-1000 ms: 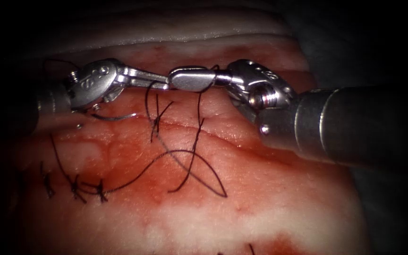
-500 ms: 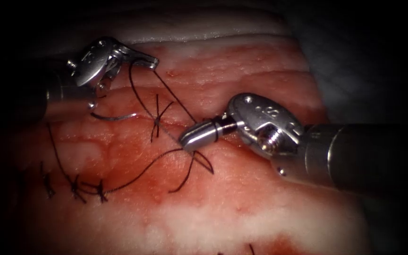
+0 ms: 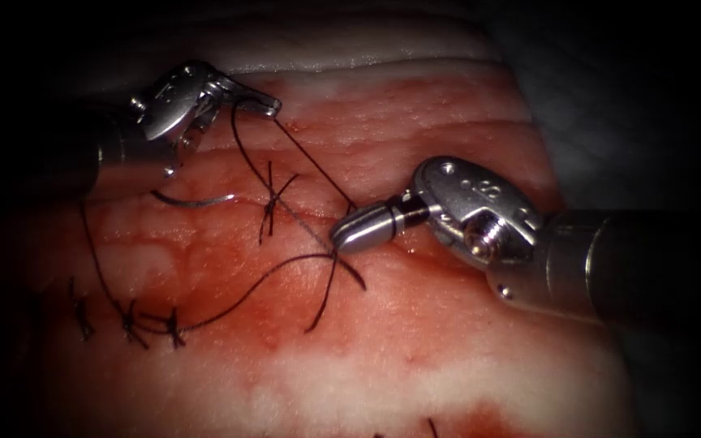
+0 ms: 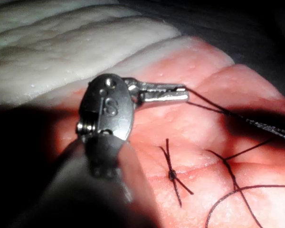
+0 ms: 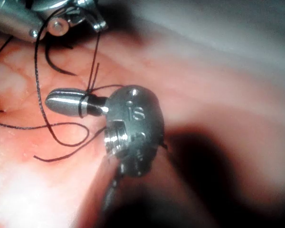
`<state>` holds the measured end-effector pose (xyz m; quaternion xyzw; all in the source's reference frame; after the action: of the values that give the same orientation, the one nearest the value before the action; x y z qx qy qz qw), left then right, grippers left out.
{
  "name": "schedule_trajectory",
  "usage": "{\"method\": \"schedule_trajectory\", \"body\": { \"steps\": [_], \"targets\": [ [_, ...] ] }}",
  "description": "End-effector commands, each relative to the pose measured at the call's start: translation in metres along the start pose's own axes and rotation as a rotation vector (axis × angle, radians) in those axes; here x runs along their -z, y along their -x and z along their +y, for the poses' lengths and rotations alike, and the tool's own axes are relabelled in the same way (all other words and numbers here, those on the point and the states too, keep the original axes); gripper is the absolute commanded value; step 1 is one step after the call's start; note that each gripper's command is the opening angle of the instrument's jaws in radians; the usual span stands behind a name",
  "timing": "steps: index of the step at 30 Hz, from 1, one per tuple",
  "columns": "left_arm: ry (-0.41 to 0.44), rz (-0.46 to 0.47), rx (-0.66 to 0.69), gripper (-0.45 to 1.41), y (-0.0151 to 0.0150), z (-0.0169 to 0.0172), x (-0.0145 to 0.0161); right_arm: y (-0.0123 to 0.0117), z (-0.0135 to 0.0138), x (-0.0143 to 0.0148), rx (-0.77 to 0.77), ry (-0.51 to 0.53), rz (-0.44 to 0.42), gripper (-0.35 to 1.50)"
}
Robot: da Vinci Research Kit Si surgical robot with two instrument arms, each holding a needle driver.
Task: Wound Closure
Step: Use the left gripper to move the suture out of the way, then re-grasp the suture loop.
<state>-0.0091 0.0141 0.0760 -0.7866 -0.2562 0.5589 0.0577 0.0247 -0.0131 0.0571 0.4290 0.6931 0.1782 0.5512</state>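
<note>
Endoscope view: the left gripper sits at the far edge of the tissue, its jaws pinched closed on the thread, which runs taut from its tip down to the right gripper. That right gripper lies low over the cut, jaws closed, with the thread wrapped around them near the wrist; whether any thread lies between the jaws cannot be told. A knot with short cut ends sits between the two grippers, just below the left one. The needle lies free on the tissue, below the left gripper and left of the knot, held by neither tool; whether its tip enters the tissue cannot be told. Loose thread curls below the right gripper and trails off toward earlier stitches far to the left. Red fluid stains the tissue around the cut. In the left wrist view the left gripper clamps two strands leaving its tip.
</note>
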Motion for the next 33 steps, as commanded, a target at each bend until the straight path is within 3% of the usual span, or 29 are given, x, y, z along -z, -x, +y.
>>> {"method": "schedule_trajectory", "body": {
  "steps": [1, 7, 12, 19, 23, 26, 33],
  "targets": [
    [-0.009, 0.001, -0.005, -0.45, 0.0008, -0.0007, 0.0001, 0.0000, 0.0007, -0.0003, -0.035, 0.034, 0.046, -0.35],
    [-0.006, 0.000, -0.066, -0.45, 0.0022, -0.0019, 0.0016, -0.0001, 0.0014, -0.0011, -0.111, 0.062, 0.087, -0.35],
    [0.068, -0.048, -0.106, -0.45, 0.0028, -0.0035, 0.0024, 0.0000, 0.0021, -0.0031, -0.139, 0.050, 0.085, -0.35],
    [0.115, -0.079, -0.115, -0.45, 0.0035, -0.0038, 0.0028, 0.0014, 0.0012, -0.0054, -0.131, -0.008, 0.012, -0.35],
    [0.167, -0.119, -0.110, -0.45, 0.0039, -0.0023, 0.0020, 0.0027, 0.0014, -0.0053, -0.118, -0.041, -0.041, -0.35],
    [0.208, -0.126, -0.095, -0.45, 0.0031, 0.0006, 0.0010, 0.0037, 0.0021, -0.0037, -0.085, -0.073, -0.102, -0.35],
    [0.240, -0.133, -0.088, -0.43, 0.0017, 0.0045, -0.0002, 0.0033, 0.0031, -0.0005, -0.081, -0.063, -0.116, -0.35]
  ]
}}
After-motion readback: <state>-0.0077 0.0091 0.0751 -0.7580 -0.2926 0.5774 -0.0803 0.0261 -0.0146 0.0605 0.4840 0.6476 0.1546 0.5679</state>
